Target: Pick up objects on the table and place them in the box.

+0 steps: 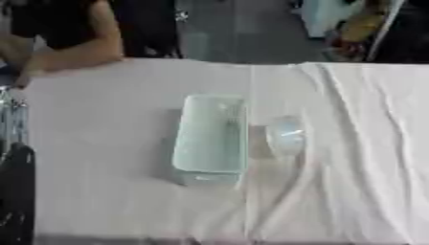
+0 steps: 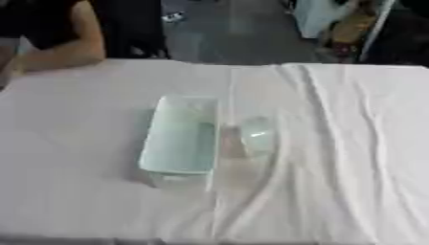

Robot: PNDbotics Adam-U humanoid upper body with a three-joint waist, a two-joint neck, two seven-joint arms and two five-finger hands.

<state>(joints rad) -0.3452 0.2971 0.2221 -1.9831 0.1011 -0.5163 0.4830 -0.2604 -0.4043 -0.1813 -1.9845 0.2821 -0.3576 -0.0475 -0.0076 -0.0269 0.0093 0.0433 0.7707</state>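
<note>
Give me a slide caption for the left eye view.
Clear plastic box on white tablecloth, small clear object beside its right side.

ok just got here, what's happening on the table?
Nothing is being handled right now. A clear rectangular box sits mid-table on the white cloth, and a small clear object lies just to its right, outside it. At the left edge of the left eye view a black arm part shows, with a silvery metal gripper on it.

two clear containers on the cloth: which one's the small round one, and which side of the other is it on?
The small clear round container is on the robot's right of the long rectangular clear box, near the box's middle. It looks separated from it by a narrow gap.
</note>
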